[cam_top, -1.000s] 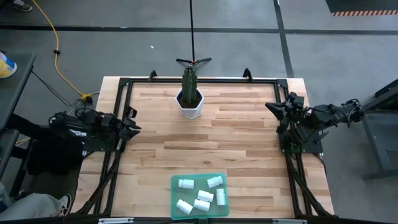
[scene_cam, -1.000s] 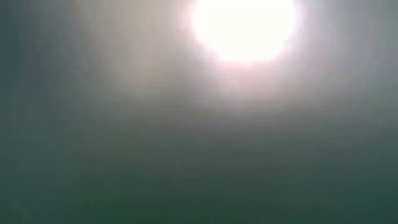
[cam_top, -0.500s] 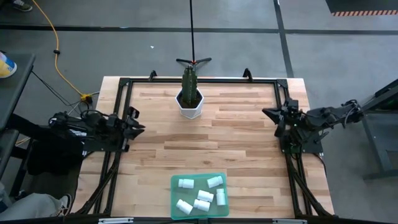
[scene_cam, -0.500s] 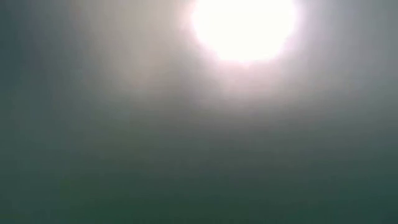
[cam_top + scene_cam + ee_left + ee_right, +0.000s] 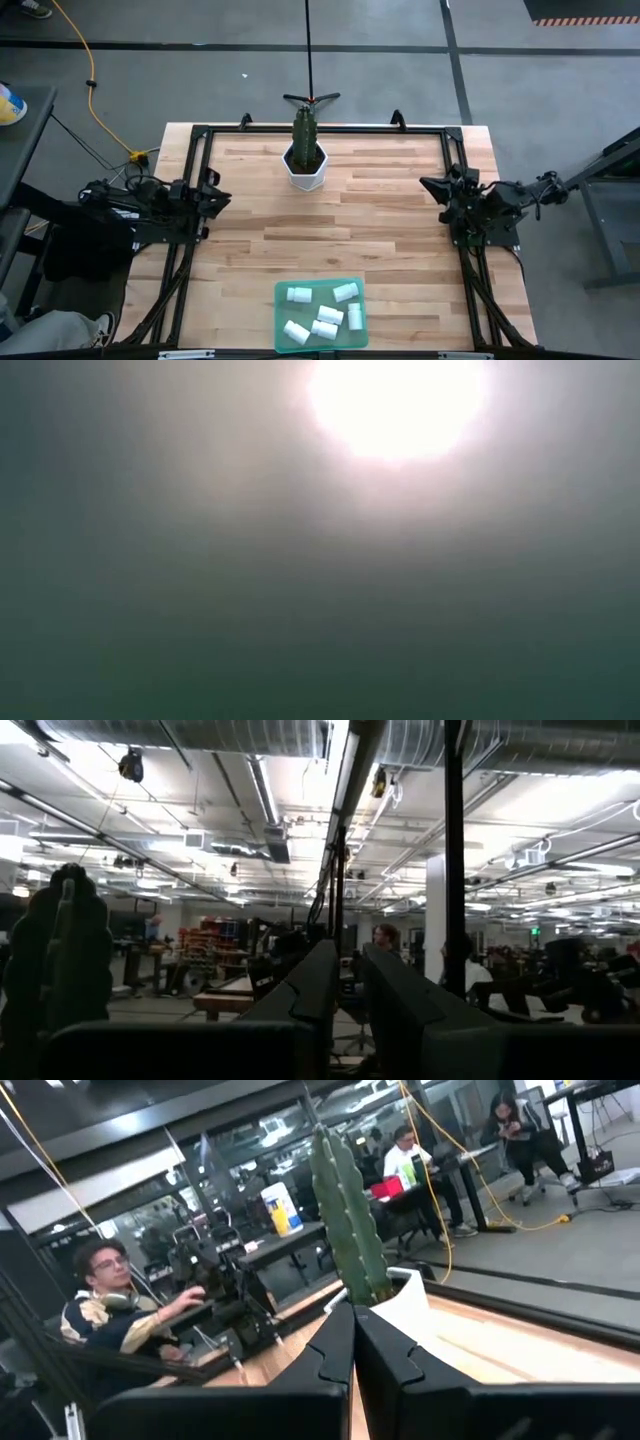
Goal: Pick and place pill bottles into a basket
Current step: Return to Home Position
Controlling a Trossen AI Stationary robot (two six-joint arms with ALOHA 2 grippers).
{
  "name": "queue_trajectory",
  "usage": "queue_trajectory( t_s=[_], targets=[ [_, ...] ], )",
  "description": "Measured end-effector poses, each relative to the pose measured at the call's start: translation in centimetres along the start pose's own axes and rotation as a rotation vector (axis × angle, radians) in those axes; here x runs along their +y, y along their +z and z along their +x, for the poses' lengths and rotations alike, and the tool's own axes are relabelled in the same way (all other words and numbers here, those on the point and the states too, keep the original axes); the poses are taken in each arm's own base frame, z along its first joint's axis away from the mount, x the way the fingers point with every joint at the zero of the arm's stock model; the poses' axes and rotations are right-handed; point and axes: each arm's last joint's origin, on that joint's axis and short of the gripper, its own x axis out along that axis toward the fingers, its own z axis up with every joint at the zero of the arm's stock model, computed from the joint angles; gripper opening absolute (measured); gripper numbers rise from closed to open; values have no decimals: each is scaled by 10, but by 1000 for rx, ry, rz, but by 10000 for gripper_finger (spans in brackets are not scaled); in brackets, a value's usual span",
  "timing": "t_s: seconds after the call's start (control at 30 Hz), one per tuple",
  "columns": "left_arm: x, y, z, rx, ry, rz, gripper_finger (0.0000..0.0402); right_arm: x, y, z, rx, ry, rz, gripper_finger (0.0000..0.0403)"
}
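Observation:
Several small white pill bottles (image 5: 346,292) lie on their sides inside the translucent green basket (image 5: 283,312), which rests flat on the table near its near edge. My left gripper (image 5: 222,197) hovers at the table's left edge; the left wrist view shows a narrow gap (image 5: 348,982) between its fingers and nothing in it. My right gripper (image 5: 428,186) hovers at the right edge, and its fingers are shut and empty in the right wrist view (image 5: 353,1342). Both are far from the basket. The low view shows only glare.
A white hexagonal pot (image 5: 306,172) with a green cactus (image 5: 345,1220) stands at the table's far middle. A black frame (image 5: 320,128) runs around the table's edges. People sit in the room beyond the table (image 5: 110,1305). Bare wood lies between the arms (image 5: 330,230).
My right gripper has gone a little toward the table's near edge and slightly inward, its arm drawing in lower. The bottles and the basket have kept still.

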Motion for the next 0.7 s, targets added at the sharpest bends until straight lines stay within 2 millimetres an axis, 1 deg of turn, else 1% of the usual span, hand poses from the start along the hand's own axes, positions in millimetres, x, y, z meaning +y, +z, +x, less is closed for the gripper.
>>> queue_trajectory(
  t_s=[0.43, 0.53, 0.6, 0.7],
  targets=[
    [0, -6, 0, 57, -7, -22, 90, 1, 1, 0, -4, 18, 31, 0],
    [0, -8, 0, 80, 18, -20, 90, 0, 0, 1, -7, 22, 30, 0],
    [1, -10, -1, 95, 38, -16, 90, -1, -8, 4, -31, 59, 51, 0],
    [2, -11, -1, 113, 65, -10, 90, -6, -29, 9, -60, 134, 82, 0]
  ],
)
